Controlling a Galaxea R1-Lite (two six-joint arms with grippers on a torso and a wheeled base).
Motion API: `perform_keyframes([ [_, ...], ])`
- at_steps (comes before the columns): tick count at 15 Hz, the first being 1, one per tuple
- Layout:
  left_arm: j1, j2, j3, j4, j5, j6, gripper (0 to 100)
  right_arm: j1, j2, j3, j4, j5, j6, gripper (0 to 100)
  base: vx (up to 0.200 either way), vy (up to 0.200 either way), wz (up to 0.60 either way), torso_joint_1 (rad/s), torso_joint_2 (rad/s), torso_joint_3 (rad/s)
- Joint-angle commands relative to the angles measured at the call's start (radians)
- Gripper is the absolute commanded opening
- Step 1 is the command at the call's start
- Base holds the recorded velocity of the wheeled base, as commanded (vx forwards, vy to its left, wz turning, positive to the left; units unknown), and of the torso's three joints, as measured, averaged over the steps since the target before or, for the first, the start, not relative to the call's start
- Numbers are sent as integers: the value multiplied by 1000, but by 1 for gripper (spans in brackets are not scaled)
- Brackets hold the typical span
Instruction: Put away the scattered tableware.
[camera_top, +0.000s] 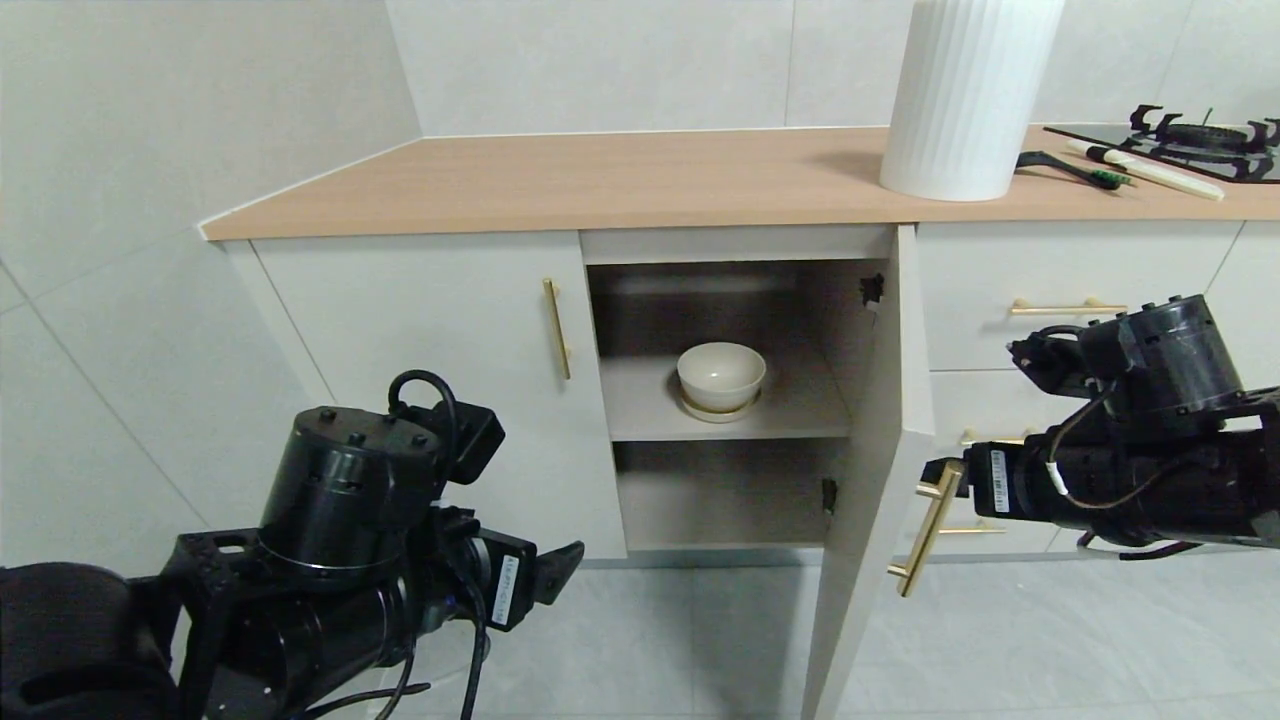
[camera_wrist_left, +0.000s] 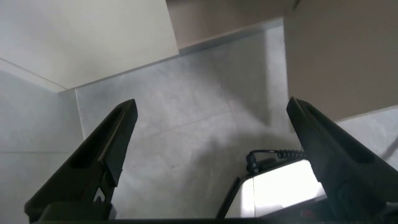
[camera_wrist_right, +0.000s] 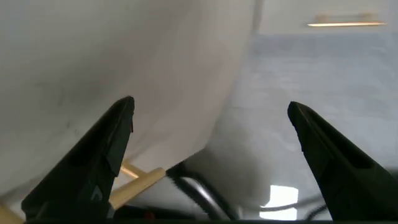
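The bowl sits on a saucer on the cupboard shelf, well apart from both claws. The left claw hangs spread, low over the floor. The right claw is slanted down and spread at the open door's gold handle.

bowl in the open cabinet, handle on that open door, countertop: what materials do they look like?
Bowl: probably glazed ceramic, cream with a soft sheen on the rim; melamine is possible.
Door handle: brass-toned metal with a satin finish, going by its dull gold gleam; it may only be plated.
Countertop: matte, wood-look, with an even tan tone and faint grain; more likely laminate than solid wood, but the look leaves it open.
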Motion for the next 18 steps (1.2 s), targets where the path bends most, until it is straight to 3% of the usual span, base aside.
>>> perform_keyframes([
  [1, 1, -26, 0, -1, 0, 1, 100, 28, 21, -11, -10, 39, -6, 100, 0, 0, 0, 0, 0, 0],
  [4, 4, -50, 0, 1, 2, 2, 100, 31, 99, -85, -27, 83, -54, 100, 0, 0, 0, 0, 0, 0],
  [7, 7, -93, -9, 1, 3, 2, 100, 56, 208, -77, -66, 83, -42, 100, 0, 0, 0, 0, 0, 0],
  [13, 7, -86, -11, -1, 3, 5, 100, 73, 420, -75, -406, 13, 58, 100, 0, 0, 0, 0, 0, 0],
  [18, 7, -73, -11, -1, 5, 5, 100, 71, 461, -80, -501, -36, 80, 100, 0, 0, 0, 0, 0, 0],
])
